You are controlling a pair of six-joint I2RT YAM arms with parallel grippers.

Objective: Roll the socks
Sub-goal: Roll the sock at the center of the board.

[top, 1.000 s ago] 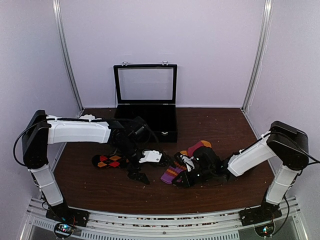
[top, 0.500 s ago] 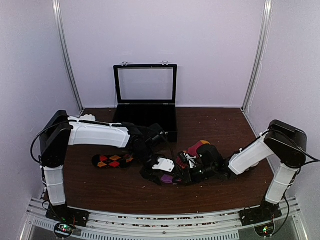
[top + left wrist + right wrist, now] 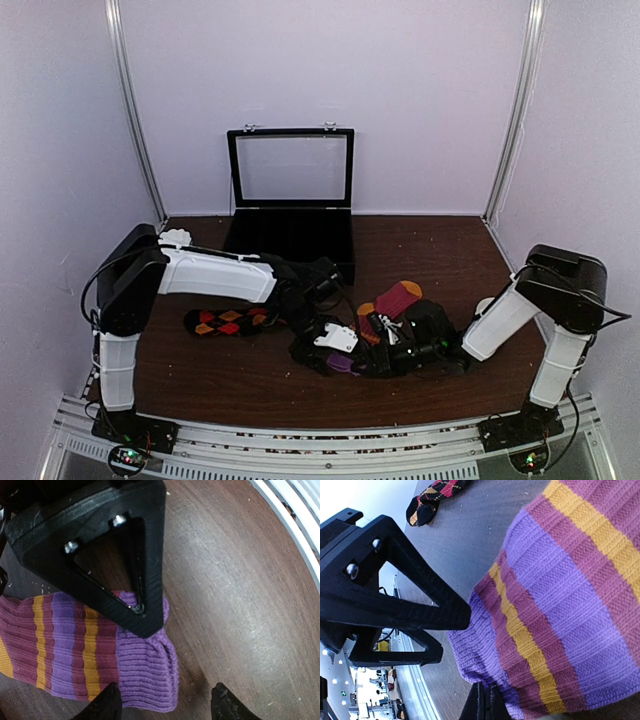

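The pink striped sock (image 3: 397,297) lies in the middle of the table with its orange toe to the back and its purple cuff (image 3: 147,670) to the front. My left gripper (image 3: 165,707) is open, its tips on either side of the cuff, low over it (image 3: 325,358). My right gripper (image 3: 485,706) is shut on the cuff's edge (image 3: 480,655), meeting the left one from the right (image 3: 368,358). Its black finger (image 3: 125,555) presses down on the sock. The black argyle sock (image 3: 225,321) lies flat to the left, untouched, and also shows in the right wrist view (image 3: 437,492).
A black case (image 3: 300,245) with its glass lid (image 3: 290,168) standing open sits at the back centre, just behind the left arm. Metal frame posts stand at the back corners. The table's front rail (image 3: 300,525) runs close by the left gripper.
The left arm has swung right, away from the argyle sock, and its gripper has come down at the striped sock's purple cuff. The right gripper has shifted slightly with the sock.
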